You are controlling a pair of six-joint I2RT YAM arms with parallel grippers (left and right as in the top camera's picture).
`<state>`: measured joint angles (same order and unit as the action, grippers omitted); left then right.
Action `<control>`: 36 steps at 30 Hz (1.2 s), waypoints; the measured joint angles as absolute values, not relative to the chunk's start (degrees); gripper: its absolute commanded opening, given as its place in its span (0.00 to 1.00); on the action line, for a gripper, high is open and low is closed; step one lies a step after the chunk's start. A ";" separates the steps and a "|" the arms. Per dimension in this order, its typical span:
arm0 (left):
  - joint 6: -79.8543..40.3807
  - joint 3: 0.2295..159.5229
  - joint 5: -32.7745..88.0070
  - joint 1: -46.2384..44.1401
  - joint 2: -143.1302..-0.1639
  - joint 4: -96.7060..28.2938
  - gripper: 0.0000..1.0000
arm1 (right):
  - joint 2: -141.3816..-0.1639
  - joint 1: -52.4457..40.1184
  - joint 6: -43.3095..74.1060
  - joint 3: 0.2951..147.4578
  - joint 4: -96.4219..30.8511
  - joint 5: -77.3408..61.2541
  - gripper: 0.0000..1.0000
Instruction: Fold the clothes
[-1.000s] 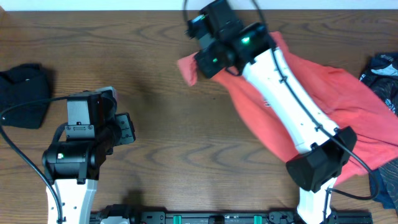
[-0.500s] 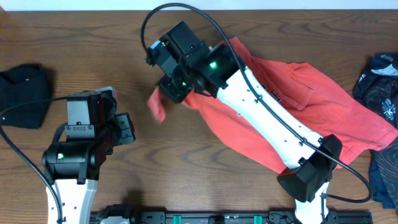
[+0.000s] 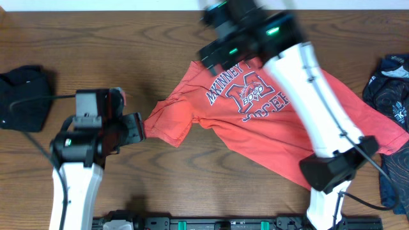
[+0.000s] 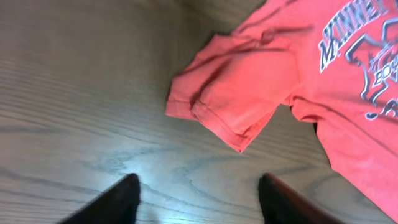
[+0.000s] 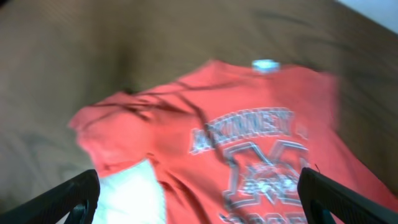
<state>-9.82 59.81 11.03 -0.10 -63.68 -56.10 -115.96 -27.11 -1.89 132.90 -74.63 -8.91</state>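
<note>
**Red T-shirt** (image 3: 268, 108): lies on the wooden surface (image 3: 160, 45), right of centre, chest lettering up and mostly spread. One sleeve (image 4: 233, 99) is bunched and doubled over at the shirt's left edge.

**Left gripper** (image 4: 200, 182): open and empty, well above the surface just short of that sleeve. It appears placed to take the sleeve and draw it flat.

**Right gripper** (image 5: 199, 177): fingers wide apart, holding nothing, raised above the collar end — clear of the cloth.

**Other garments:** a black garment (image 3: 24, 96) and a printed navy one (image 3: 391, 80) sit bunched at opposite edges.

**Judgement:** flattening stage — no fold made yet.
</note>
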 measured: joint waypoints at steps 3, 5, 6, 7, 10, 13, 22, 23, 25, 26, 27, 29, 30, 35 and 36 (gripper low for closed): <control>-10.09 59.81 12.53 -0.10 -68.88 -55.81 0.67 | -115.74 -22.31 -1.17 134.21 -79.02 -9.10 0.99; -9.93 59.79 14.31 -0.10 -72.62 -54.94 0.63 | -115.74 -20.82 -0.89 133.93 -81.45 -9.21 0.99; -9.78 59.77 15.27 -0.10 -74.22 -54.43 0.61 | -115.74 -20.56 -0.78 133.43 -82.48 -9.21 0.99; -9.23 59.77 16.16 -0.14 -75.42 -54.13 0.60 | -115.74 -20.45 -0.62 132.79 -83.42 -9.13 0.99; -8.51 59.72 18.24 -0.91 -79.24 -53.32 0.57 | -115.57 -20.86 0.58 128.86 -84.95 -7.73 0.99; -7.73 59.66 19.31 -2.15 -80.71 -52.47 0.57 | -114.61 -22.11 3.31 122.61 -83.40 -4.12 0.99; -7.20 59.57 20.64 -4.62 -80.79 -51.07 0.58 | -94.24 -25.87 10.76 91.31 -73.38 0.60 0.99; -7.20 59.46 20.64 -4.62 -80.79 -51.00 0.58 | -91.33 -25.87 11.38 88.29 -73.08 0.73 0.99; -7.20 59.00 20.67 -4.62 -80.79 -50.87 0.58 | -85.30 -25.91 12.80 81.78 -72.58 0.62 0.99; -7.20 58.39 20.67 -4.62 -80.79 -50.54 0.58 | -82.26 -26.04 13.69 78.43 -72.36 0.40 0.99; -7.20 57.52 20.67 -4.62 -80.79 -50.00 0.58 | -79.61 -26.11 14.52 75.61 -72.05 -0.03 0.99; -7.22 55.42 20.67 -4.62 -80.82 -49.30 0.58 | -74.59 -26.72 15.94 70.41 -70.94 -1.28 0.99; -7.22 54.28 20.67 -4.62 -80.82 -48.93 0.58 | -72.25 -27.14 16.58 68.14 -70.65 -1.96 0.99; -7.27 51.22 20.67 -4.62 -80.93 -48.56 0.58 | -64.58 -28.42 21.17 60.25 -70.41 -4.64 0.99; -7.29 51.20 20.67 -4.62 -80.93 -48.49 0.58 | -64.05 -28.42 22.15 58.74 -70.37 -5.10 0.99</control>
